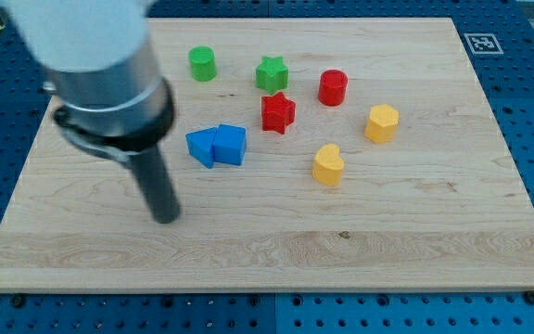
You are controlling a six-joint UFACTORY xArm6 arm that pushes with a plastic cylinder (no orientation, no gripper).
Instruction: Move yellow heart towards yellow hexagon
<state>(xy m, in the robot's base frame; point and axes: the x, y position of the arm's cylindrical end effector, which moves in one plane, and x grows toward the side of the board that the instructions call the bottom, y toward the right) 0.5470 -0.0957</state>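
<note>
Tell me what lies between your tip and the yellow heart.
In the camera view, bare board lies between my tip and the yellow heart. The two blue blocks sit just above that line, toward the view's top.

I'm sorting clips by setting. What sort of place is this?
Probably a robotics lab bench: a wooden board with small coloured blocks such as the yellow heart and yellow hexagon, on a blue perforated table, with a printed marker tag. My tip is moving, left of the blocks.
</note>
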